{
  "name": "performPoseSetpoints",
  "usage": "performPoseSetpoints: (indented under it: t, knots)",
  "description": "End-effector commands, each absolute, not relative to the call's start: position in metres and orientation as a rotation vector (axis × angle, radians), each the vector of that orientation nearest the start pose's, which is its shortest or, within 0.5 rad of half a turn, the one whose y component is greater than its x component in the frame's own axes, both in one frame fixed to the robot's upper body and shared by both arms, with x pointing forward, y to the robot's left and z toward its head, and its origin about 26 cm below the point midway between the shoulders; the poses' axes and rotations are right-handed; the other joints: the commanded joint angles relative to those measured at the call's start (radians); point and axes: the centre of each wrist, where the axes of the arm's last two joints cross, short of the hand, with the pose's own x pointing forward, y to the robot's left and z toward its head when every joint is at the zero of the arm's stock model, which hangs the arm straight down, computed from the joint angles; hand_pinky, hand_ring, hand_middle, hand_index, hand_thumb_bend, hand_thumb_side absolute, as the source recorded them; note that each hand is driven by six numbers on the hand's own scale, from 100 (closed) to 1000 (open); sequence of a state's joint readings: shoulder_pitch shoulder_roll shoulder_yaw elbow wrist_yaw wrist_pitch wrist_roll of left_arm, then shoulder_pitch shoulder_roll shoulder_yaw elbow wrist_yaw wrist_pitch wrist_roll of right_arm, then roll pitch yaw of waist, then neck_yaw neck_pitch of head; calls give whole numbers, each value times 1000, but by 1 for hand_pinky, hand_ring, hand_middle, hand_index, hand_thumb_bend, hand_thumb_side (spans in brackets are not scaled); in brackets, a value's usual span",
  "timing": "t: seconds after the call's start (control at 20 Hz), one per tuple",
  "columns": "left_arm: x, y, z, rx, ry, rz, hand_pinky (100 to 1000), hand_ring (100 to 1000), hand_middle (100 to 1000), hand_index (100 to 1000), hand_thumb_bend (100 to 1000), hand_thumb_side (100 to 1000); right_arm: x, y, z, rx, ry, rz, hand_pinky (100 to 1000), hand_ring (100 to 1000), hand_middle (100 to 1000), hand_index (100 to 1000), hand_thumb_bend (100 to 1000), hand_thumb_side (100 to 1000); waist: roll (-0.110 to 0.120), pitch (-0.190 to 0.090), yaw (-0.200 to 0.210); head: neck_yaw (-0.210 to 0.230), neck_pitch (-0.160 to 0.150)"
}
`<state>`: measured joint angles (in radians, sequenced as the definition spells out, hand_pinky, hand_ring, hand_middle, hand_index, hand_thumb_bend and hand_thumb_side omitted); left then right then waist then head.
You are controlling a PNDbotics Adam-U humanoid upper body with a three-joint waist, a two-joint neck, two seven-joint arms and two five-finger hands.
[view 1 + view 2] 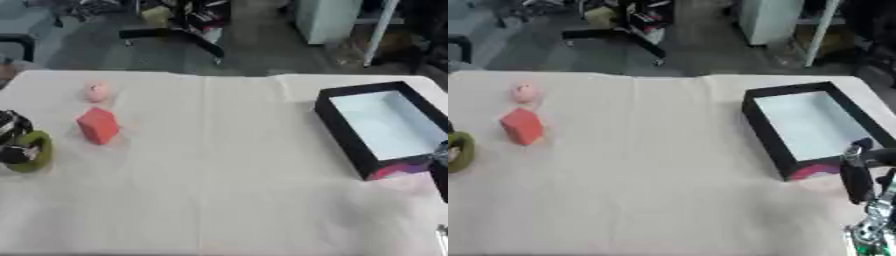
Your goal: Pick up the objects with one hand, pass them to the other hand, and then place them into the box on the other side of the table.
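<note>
At frame left the left hand (pixel 12 137) clasped an olive-green object (pixel 33 151), pickup apparently under way, handover next; the right hand's (pixel 859 182) grip was indiscernible.

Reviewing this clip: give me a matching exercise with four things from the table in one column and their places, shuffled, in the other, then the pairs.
Things:
1. pink ball
2. red block
3. black box
4. green object

Places:
A. right side of the table
B. at the left hand, left edge
C. far left, behind the red block
D. left side, nearer than the pink ball

Pairs: 1-C, 2-D, 3-A, 4-B
</note>
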<state>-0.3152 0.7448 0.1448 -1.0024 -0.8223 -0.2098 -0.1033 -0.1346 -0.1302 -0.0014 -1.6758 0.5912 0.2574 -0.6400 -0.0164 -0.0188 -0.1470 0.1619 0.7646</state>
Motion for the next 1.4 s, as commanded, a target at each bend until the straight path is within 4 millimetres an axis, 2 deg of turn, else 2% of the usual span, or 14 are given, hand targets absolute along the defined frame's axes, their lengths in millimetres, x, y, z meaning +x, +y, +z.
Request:
performPoseSetpoints:
  t: [0.05,0.2,0.35,0.55,0.75,0.85,1.0,1.05,1.15,1.25,1.4]
  knots:
    - [333,510,125,1194,-1207,-1006,401,237,237,301,100,100,314,-254,68,-1132,-1692,4,410,607,476,957,100,439,2,-9,3,-2,5]
    - [351,488,151,1164,-1382,-963,396,238,239,296,100,100,322,-238,82,-1067,-1775,112,422,611,482,949,100,431,-1,-15,8,-1,5]
    - [375,456,163,1035,-1530,-945,392,236,237,291,100,100,333,-207,105,-937,-1903,292,433,617,487,940,100,422,-3,-21,13,0,5]
    - [407,403,161,800,-1660,-986,392,237,236,286,100,100,342,-155,133,-753,-2037,611,456,640,499,893,100,386,-4,-24,15,-2,5]
    - [431,352,156,556,-1717,-1050,404,247,244,293,100,100,346,-112,144,-701,-2077,968,534,708,540,858,100,376,-1,-22,13,-3,5]
    - [439,330,153,424,-1717,-1087,405,249,246,295,100,100,347,-100,146,-736,-2067,1112,581,734,567,850,100,383,1,-20,11,-1,5]
    - [447,302,150,294,-1703,-1141,418,259,253,301,100,100,349,-86,145,-820,-2041,1269,672,777,629,854,231,430,3,-17,8,3,5]
    - [449,293,148,251,-1695,-1156,422,262,255,304,100,100,350,-82,144,-845,-2026,1317,685,784,644,864,245,439,3,-16,7,4,5]
    - [452,279,145,179,-1683,-1173,426,266,257,305,100,100,351,-76,140,-886,-1992,1401,773,824,729,904,324,470,3,-15,6,5,5]
    - [453,266,142,126,-1670,-1194,428,269,258,306,100,100,352,-71,136,-930,-1954,1473,825,846,772,939,368,485,3,-14,6,7,5]
    - [454,255,141,86,-1662,-1216,428,269,258,306,100,100,353,-66,130,-995,-1917,1524,855,855,799,961,418,490,2,-14,5,10,5]
